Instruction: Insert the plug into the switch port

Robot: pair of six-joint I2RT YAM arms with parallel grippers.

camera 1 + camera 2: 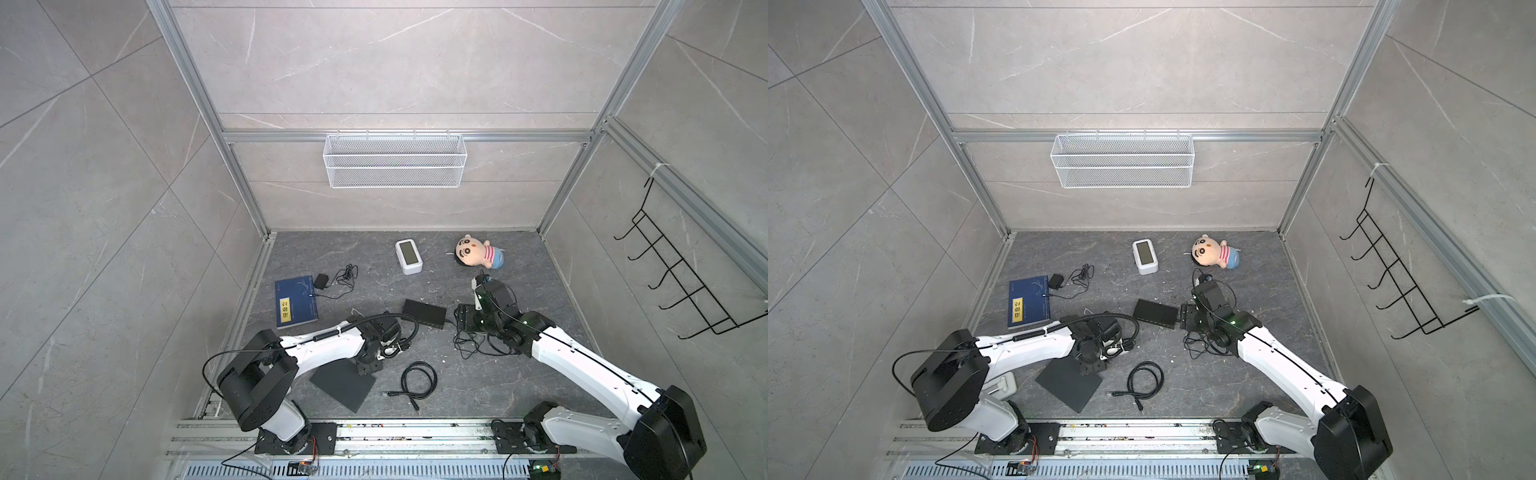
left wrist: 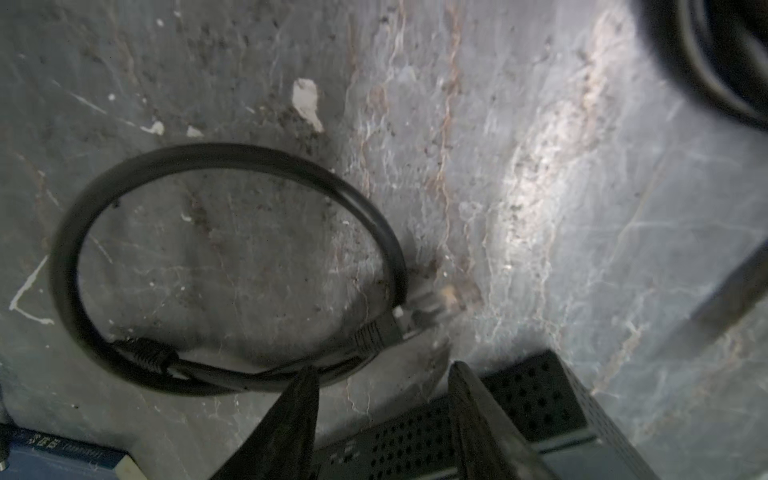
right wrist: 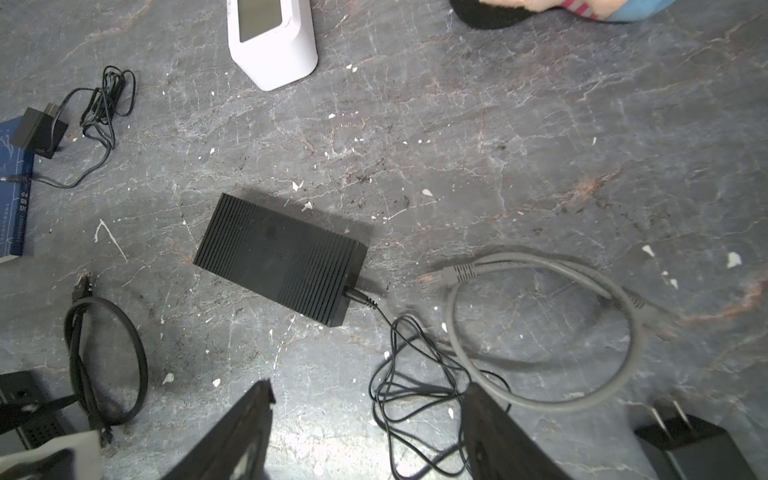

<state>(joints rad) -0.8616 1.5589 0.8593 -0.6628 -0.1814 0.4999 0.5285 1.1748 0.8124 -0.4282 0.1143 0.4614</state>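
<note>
Dark marbled tabletop (image 1: 478,386) bears ribbed box (image 1: 424,313), coiled cable (image 1: 417,380), book (image 1: 296,302), clock (image 1: 408,255), doll (image 1: 478,252).

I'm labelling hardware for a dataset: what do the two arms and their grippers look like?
The left arm and right arm have white shells and bulky black joint housings. A thick black cable arcs by the left wrist. The left gripper and right gripper have black tapered fingers.

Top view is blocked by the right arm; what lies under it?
On the table: a tangled thin black cord, a looped gray cable and a black wall plug. The fingers cover part of the cord.
</note>
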